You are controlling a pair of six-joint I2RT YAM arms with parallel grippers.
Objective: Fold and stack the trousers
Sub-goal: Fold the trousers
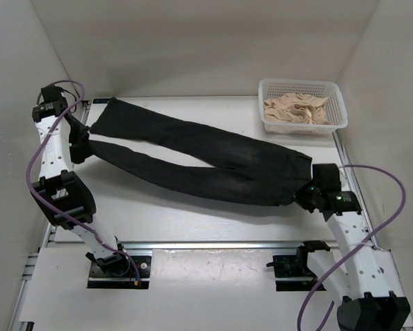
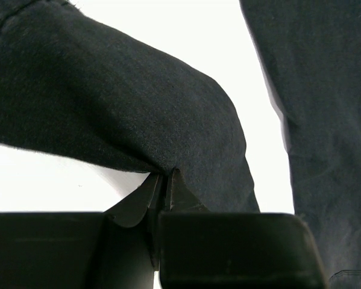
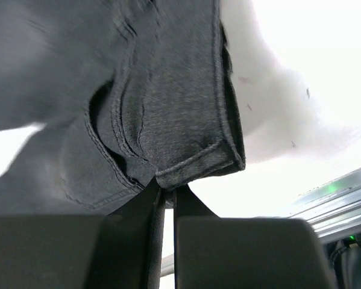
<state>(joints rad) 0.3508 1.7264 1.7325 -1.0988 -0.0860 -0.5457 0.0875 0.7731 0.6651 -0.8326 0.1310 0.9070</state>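
left end effector (image 2: 164, 183) grips trousers (image 1: 247, 172) by hem, right end effector (image 3: 168, 195) by waist.

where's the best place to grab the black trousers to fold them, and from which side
At the two ends of the near edge, each from outside: the near leg's end from the left, the waistband corner from the right. The trousers stretch lengthwise, their near edge held up, and those stitched edges should pinch firmly. The left gripper and right gripper appear shut on exactly those spots.

Plain black trousers (image 1: 206, 162), white table (image 1: 192, 221), white lattice basket (image 1: 301, 84) at the far right corner, beige cloth (image 1: 296, 110), purple cables (image 1: 31, 165)
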